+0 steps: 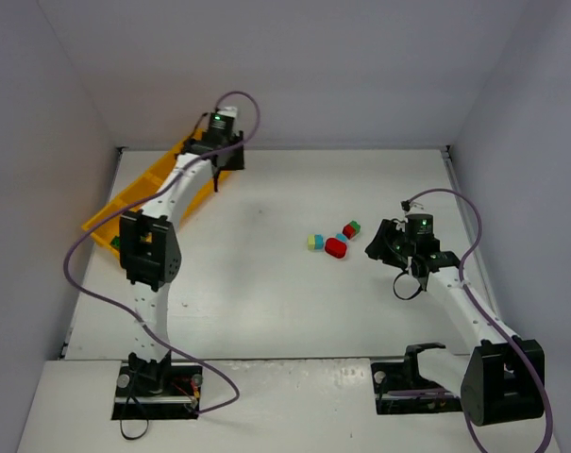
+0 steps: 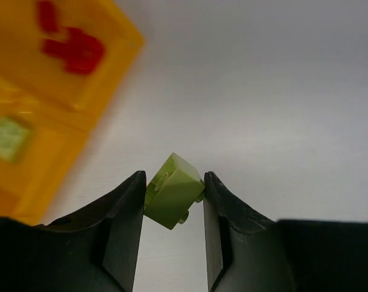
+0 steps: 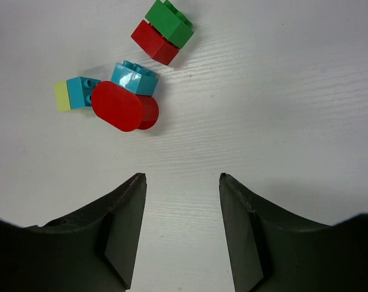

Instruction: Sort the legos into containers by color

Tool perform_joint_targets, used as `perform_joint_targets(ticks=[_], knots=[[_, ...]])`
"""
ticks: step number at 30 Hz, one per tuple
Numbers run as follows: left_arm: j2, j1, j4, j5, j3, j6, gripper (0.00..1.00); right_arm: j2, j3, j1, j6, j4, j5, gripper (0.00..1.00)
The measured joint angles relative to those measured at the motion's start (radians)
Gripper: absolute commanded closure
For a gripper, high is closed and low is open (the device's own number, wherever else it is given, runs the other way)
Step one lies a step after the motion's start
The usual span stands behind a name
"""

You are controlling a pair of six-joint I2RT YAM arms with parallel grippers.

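My left gripper [image 2: 173,177] is shut on a yellow-green brick [image 2: 173,193], held tilted above the table just right of the orange-yellow tray [image 2: 104,73]. In the top view this gripper [image 1: 224,157] is at the tray's far end [image 1: 125,200]. One compartment holds red bricks [image 2: 71,45], the one beside it a yellow-green brick [image 2: 7,139]. My right gripper [image 3: 180,179] is open and empty, a little short of the loose legos: a red half-round [image 3: 124,108], a teal brick [image 3: 135,78], a teal and pale yellow piece [image 3: 74,94], and a green-on-red stack [image 3: 163,30].
The loose bricks [image 1: 334,243] lie right of the table's centre, just left of my right gripper [image 1: 379,243]. The left arm's elbow [image 1: 148,247] hides the tray's near end. Grey walls close in the table on three sides.
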Motion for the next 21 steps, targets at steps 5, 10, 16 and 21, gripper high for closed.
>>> perform_joint_targets(ticks=[5,10,16,21], knots=[[-0.046,0.178,-0.001,-0.069,0.036,0.029,0.89,0.000,0.000,0.000,-0.004,0.005,0.000,0.52],[0.047,0.263,-0.035,-0.106,0.146,0.066,0.89,0.000,0.000,-0.001,-0.011,0.006,0.000,0.52],[0.202,0.313,-0.080,-0.109,0.295,0.096,0.78,0.010,0.000,-0.005,-0.015,0.009,0.000,0.52],[0.255,0.331,-0.103,-0.109,0.328,0.106,0.77,0.013,0.000,-0.005,-0.015,0.011,0.000,0.52]])
